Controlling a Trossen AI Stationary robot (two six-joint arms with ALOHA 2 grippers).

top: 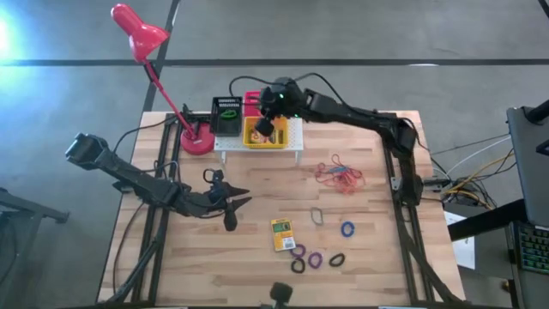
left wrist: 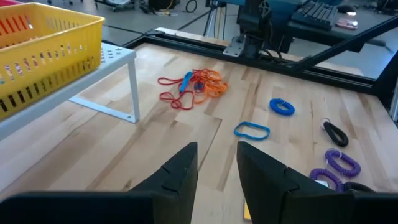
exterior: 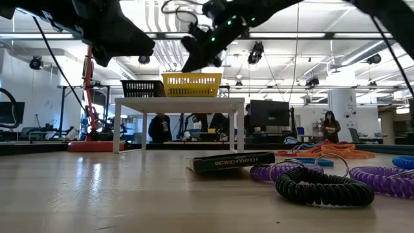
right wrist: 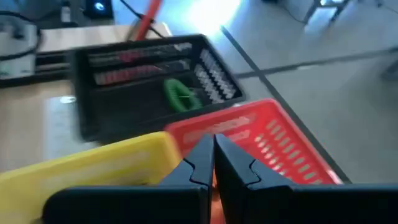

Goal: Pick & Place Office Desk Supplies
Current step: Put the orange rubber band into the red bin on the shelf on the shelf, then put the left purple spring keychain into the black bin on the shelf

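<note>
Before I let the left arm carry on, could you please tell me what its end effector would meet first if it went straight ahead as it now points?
Probably the blue rubber band lying flat on the table. The left end effector aims low across bare wood toward it, though depth is uncertain.

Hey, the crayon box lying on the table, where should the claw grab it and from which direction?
Come straight down on the crayon box and pinch its two long edges. It lies flat on the table, so only its thin sides offer grip, and the purple rings sit close to one short end.
</note>
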